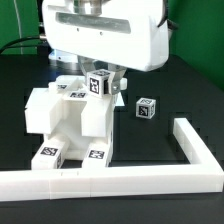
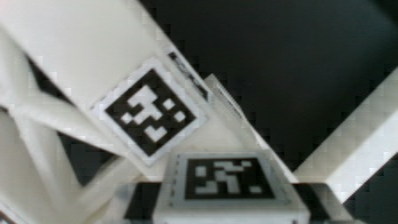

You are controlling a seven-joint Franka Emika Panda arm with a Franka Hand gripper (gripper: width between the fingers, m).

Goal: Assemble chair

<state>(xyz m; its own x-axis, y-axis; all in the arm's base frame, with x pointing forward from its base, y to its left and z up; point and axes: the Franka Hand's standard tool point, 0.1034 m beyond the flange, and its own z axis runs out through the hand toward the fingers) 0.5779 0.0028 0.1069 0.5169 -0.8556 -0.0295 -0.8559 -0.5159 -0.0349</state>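
Note:
The partly joined chair (image 1: 68, 122), a chunky white structure with several black-and-white tags, stands at the exterior view's left, against the border rail. My gripper (image 1: 104, 86) hangs over its back top edge, shut on a small white tagged block (image 1: 99, 82). In the wrist view that block (image 2: 224, 176) sits between the dark finger pads (image 2: 148, 201), and my gripper (image 2: 226, 206) closes on both of its sides. Just beyond it lies a tagged slab of the chair (image 2: 150, 110). How the block meets the chair underneath is hidden.
A loose small white cube (image 1: 146, 108) with a tag lies on the black table to the exterior view's right of the chair. The long white L-shaped border rail (image 1: 150, 181) runs along the front and up the right side. The robot's white body (image 1: 105, 30) fills the top.

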